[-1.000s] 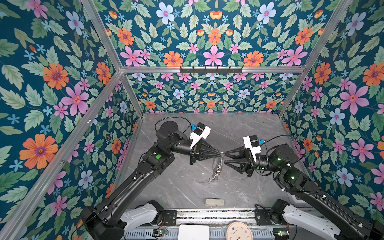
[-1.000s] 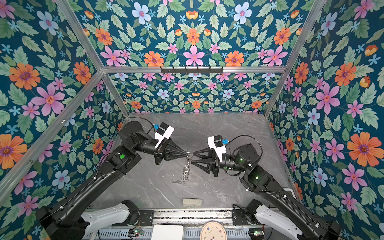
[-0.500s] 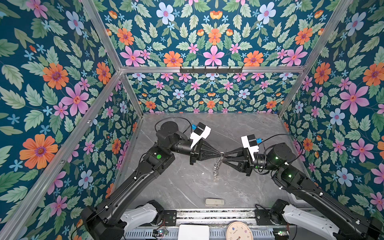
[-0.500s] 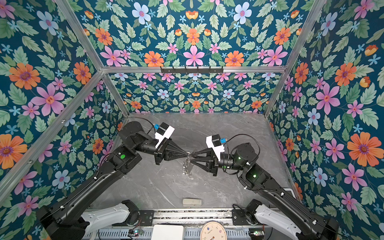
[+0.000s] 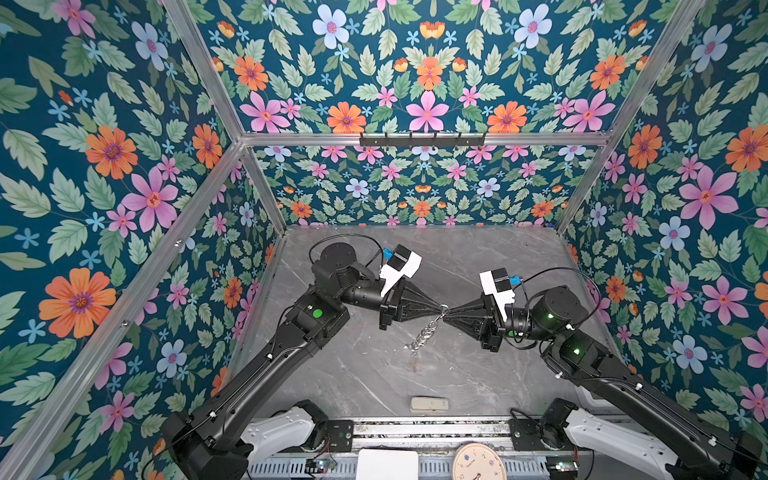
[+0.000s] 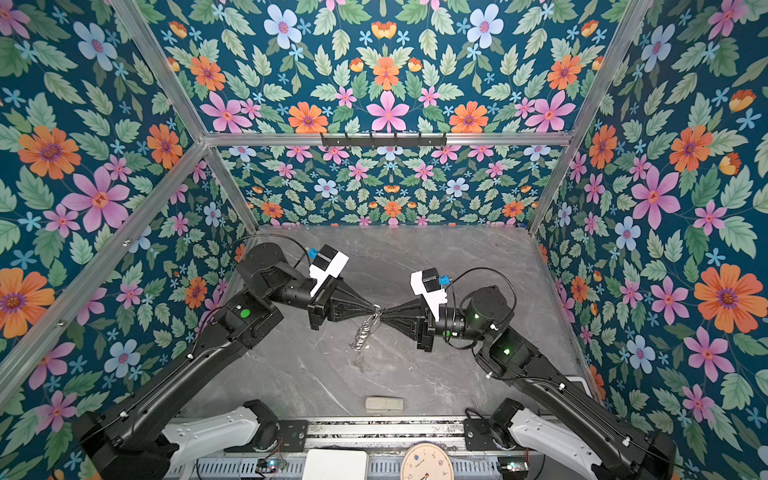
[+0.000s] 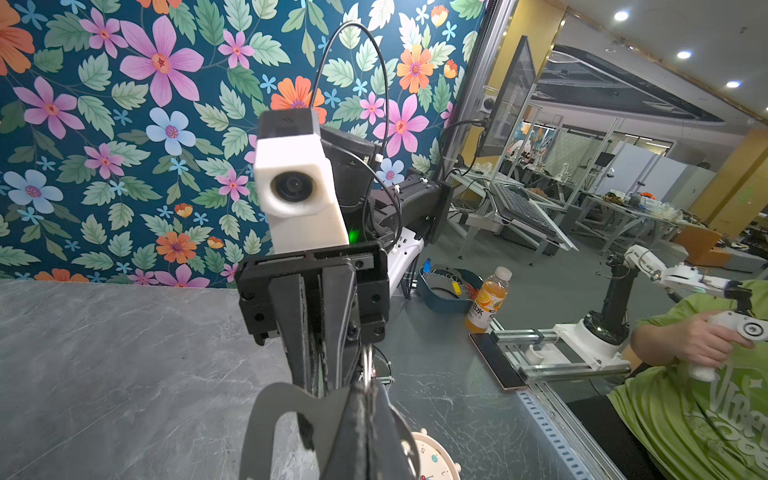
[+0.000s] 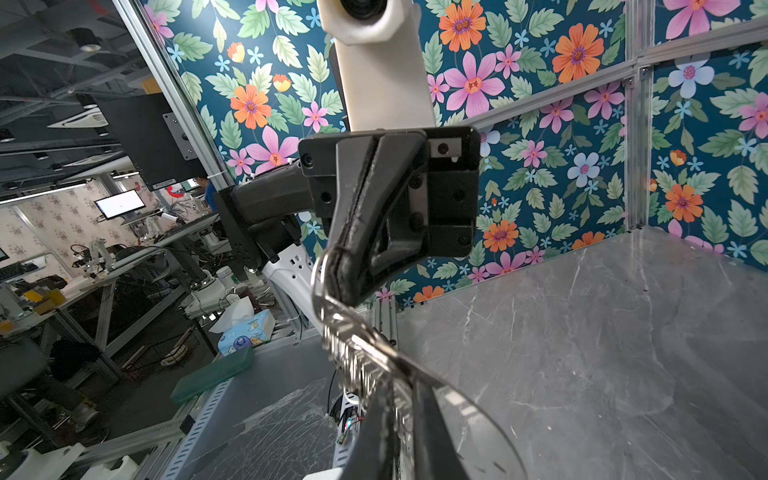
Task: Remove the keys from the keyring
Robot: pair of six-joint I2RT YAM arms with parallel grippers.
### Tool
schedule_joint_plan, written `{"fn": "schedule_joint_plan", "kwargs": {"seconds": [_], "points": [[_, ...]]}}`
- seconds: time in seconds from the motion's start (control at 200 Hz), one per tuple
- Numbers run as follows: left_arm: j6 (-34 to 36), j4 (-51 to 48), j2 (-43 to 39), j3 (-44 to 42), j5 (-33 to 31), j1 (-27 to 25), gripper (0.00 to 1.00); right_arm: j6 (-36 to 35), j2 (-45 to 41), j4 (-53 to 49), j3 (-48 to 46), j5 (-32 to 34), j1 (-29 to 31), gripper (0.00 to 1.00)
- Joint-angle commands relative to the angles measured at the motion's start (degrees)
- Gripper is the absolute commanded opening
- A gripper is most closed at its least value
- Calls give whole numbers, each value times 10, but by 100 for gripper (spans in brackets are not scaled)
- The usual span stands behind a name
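Keys (image 5: 420, 340) just a blur, dangling under the keyring (image 8: 321, 272)!
Left gripper (image 5: 437, 309) clamps the keyring; right gripper (image 5: 448, 319) pinched shut beside it, catch unclear.

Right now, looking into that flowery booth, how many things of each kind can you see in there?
robot arms: 2
white wrist cameras: 2
keyring, its chain hanging between the arms' tips: 1
pale beige block: 1
clock at the front edge: 1
Total: 7
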Motion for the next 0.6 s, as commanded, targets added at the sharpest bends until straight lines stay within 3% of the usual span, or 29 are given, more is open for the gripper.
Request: {"fn": "schedule_joint_plan", "kwargs": {"seconds": [0.0, 0.14, 0.32, 0.595], "points": [[15, -7, -1, 3, -31, 2, 0, 2, -6, 35, 1, -11, 2, 5], [29, -31, -2, 5, -45, 4, 0, 3, -13, 30, -2, -9, 1, 1], [20, -14, -5, -3, -32, 4, 0, -1, -12, 28, -2, -9, 2, 25], [13, -10, -6, 2, -23, 4, 0, -12, -14, 13, -4, 0, 2, 38]]}}
